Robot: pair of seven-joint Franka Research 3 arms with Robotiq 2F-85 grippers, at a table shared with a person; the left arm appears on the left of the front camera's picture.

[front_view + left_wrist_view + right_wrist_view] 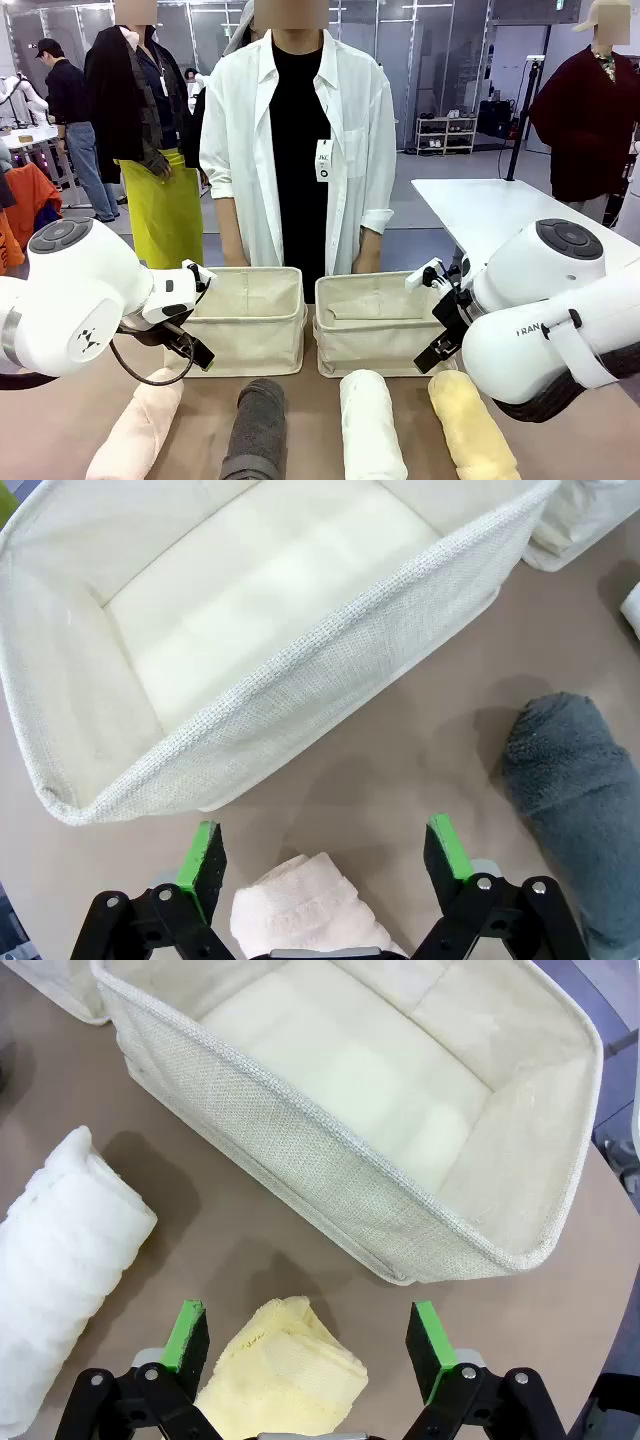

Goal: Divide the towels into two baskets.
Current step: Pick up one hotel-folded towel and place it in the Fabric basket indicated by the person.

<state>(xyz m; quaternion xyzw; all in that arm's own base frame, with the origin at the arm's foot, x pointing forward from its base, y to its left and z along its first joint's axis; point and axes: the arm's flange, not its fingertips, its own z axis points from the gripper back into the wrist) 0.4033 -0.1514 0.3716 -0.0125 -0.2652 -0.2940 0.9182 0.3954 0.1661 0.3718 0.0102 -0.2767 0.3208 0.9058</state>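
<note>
Four rolled towels lie in a row on the brown table near me: pale pink [138, 427], dark grey [256, 428], white [370, 425] and pale yellow [471, 425]. Behind them stand two empty beige canvas baskets, the left one [246, 318] and the right one [373, 325]. My left gripper [325, 855] hangs open above the end of the pink towel [300, 908], with the grey towel [580, 780] beside it and the left basket [300, 685] ahead. Over the end of the yellow towel [280, 1375] my right gripper [310, 1338] is open, facing the right basket [330, 1175], the white towel [65, 1260] to its side.
A person in a white shirt [295, 150] stands at the far side, directly behind the baskets, hands down behind them. A white table [500, 215] stands at the back right. Bare tabletop separates the towels from the baskets.
</note>
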